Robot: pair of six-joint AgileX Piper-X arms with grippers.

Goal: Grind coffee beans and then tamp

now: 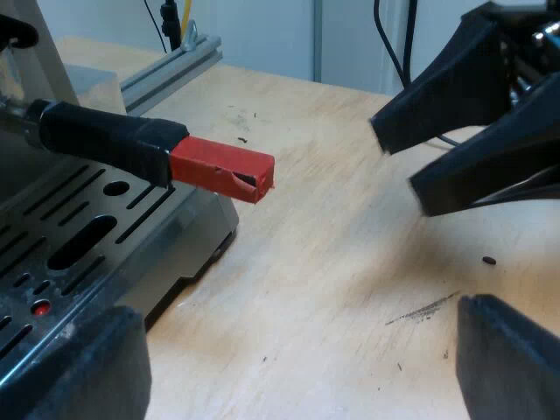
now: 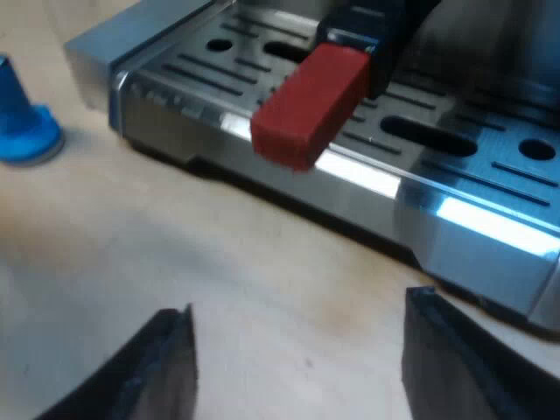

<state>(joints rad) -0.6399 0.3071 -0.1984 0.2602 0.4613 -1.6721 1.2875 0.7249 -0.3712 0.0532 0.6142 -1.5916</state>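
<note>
The holder's dark handle sticks out from the espresso machine over its slotted drip tray and ends in a red block. My left gripper hangs open over the wooden table beside the tray, with nothing between its fingers. My right gripper hovers over the table a short way from the red end, pointing at it. In the right wrist view the red end lies ahead of my open right gripper, above the tray's front edge. A blue tamper stands on the table near the tray's corner.
The wooden table carries a few scattered dark coffee specks. An aluminium rail runs behind the machine. Bare tabletop lies between my right fingers and the tray.
</note>
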